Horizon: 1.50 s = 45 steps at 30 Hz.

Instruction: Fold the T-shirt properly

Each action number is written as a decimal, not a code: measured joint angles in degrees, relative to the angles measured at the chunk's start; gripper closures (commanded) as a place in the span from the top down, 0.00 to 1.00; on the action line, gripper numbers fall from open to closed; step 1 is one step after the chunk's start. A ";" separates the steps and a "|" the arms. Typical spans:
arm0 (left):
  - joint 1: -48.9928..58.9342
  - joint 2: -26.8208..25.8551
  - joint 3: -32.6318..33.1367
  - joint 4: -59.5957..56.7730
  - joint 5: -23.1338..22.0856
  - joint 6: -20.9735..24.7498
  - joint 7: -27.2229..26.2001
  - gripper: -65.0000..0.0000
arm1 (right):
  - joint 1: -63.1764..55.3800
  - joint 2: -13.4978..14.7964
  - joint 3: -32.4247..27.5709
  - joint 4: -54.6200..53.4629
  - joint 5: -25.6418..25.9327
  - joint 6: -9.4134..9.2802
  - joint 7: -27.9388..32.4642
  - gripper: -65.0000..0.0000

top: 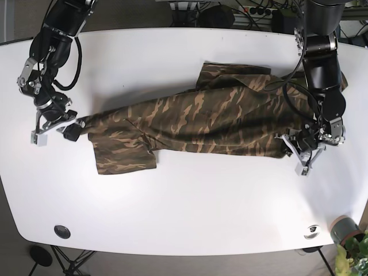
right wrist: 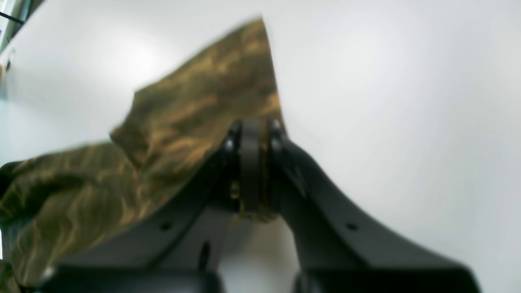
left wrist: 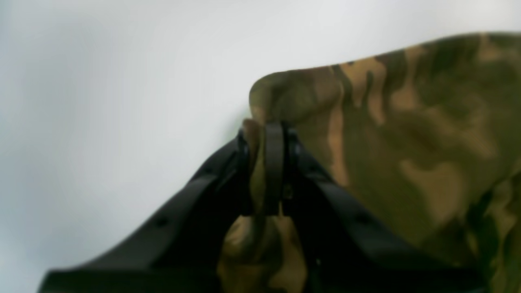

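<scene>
Both sets of jaws are clamped on cloth: the left gripper [left wrist: 272,162] pinches a bunched edge of the camouflage-patterned cotton T-shirt [top: 195,123], and the right gripper [right wrist: 250,162] bites a thin edge at the opposite end. Between them the shirt lies stretched lengthwise across the white oval surface [top: 172,207], one sleeve spread flat near the right gripper, the far side rumpled into folds. The likely trouble is the grip itself: the right bite looks shallow, so a hard pull could tear the edge free, while the left bunch may hold several layers and drag the fold crooked.
</scene>
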 measured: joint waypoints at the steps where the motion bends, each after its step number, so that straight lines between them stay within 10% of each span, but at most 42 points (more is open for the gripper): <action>1: -0.15 0.04 0.04 1.81 -0.28 1.05 0.07 0.00 | 0.79 0.39 0.00 0.00 0.17 0.07 0.04 0.03; 18: -12.59 0.04 -0.02 17.29 -0.94 6.29 10.34 0.00 | 14.29 7.21 -4.17 -0.24 0.17 0.46 -0.52 0.03; 45: -41.13 -2.89 -0.20 10.36 -0.92 12.39 10.86 0.00 | 60.63 20.17 -24.52 -23.61 1.22 0.44 0.02 0.03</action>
